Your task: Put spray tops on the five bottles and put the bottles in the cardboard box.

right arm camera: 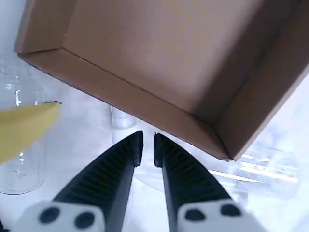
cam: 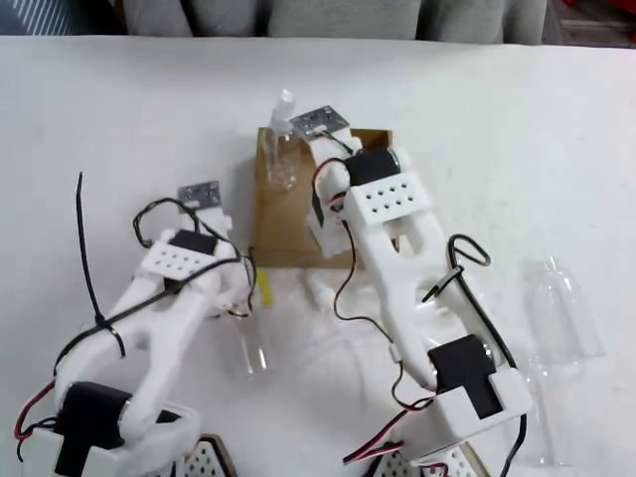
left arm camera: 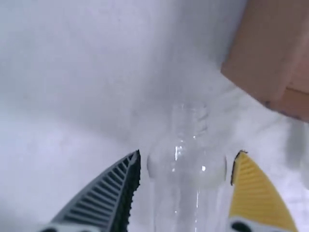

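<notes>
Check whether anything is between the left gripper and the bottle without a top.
Nothing visible does. The open left gripper straddles the bottle, one finger on each side, on the white table beside the cardboard box.

White desk with a box and loose bottles

The desk (cam: pixel 119 119) is plain white. A shallow cardboard box (cam: pixel 283 227) sits flat on it near the middle. Two clear bottles lie on their sides well to the right of the box. A third clear bottle (cam: pixel 254 350), its threaded neck open, is near the box's front left corner. Small pale pieces (cam: pixel 318 288) lie just in front of the box, too indistinct to name.
</notes>
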Controlling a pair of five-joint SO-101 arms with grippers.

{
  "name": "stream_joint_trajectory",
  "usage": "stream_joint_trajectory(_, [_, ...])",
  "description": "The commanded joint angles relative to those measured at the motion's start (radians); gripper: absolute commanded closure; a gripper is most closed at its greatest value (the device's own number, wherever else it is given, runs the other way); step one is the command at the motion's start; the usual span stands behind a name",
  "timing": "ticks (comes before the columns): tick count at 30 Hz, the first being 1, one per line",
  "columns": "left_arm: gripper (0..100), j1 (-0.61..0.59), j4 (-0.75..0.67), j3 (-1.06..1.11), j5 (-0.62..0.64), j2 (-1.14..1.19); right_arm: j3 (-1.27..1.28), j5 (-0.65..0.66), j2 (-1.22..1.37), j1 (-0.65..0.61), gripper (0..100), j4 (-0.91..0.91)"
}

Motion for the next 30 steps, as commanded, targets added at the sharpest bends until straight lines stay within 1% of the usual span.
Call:
stream_joint_trajectory(1, [71, 0.016, -0.035, 0.002, 0.034, 0.002, -0.008, 0.012, -0.038, 0.012, 97.8, -0.012])
stream_joint_trajectory(2, [72, 0.016, -0.035, 0.002, 0.034, 0.002, -0.006, 0.012, -0.038, 0.012, 97.8, -0.012])
stream_joint_trajectory(4, [79, 0.025, -0.037, 0.002, 0.034, 0.002, -0.006, 0.012, -0.038, 0.012, 97.8, -0.012])
stream_joint_trajectory(8, [98, 0.030, -0.055, 0.003, 0.026, 0.002, -0.006, 0.012, -0.038, 0.012, 97.8, -0.012])
stream_joint_trajectory(9, [98, 0.030, -0.057, 0.003, 0.026, 0.002, -0.006, 0.012, -0.038, 0.012, 97.8, -0.012])
stream_joint_trajectory(12, [93, 0.030, -0.057, 0.003, 0.026, 0.002, -0.006, 0.012, -0.038, 0.012, 97.8, -0.012])
stream_joint_trajectory(15, [92, 0.021, -0.060, 0.003, 0.006, 0.002, -0.006, 0.012, -0.038, 0.022, 97.8, -0.012])
stream_joint_trajectory(18, [92, -0.013, -0.061, -0.002, -0.141, -0.002, -0.006, 0.012, -0.038, 0.035, 97.8, -0.012])
stream_joint_trajectory(20, [92, -0.064, -0.058, -0.015, -0.273, -0.007, -0.006, 0.012, -0.038, 0.038, 97.8, -0.012])
stream_joint_trajectory(22, [92, -0.120, -0.054, -0.041, -0.373, -0.007, -0.006, 0.012, -0.038, 0.038, 97.8, -0.012])
stream_joint_trajectory(25, [92, -0.174, -0.011, -0.077, -0.430, -0.007, -0.006, 0.012, -0.038, 0.038, 97.8, -0.012])
stream_joint_trajectory(27, [92, -0.176, 0.014, -0.084, -0.440, -0.004, -0.006, 0.012, -0.038, 0.038, 97.8, -0.012])
stream_joint_trajectory(30, [92, -0.174, 0.011, -0.084, -0.445, 0.001, -0.006, 0.012, -0.038, 0.038, 97.8, -0.012])
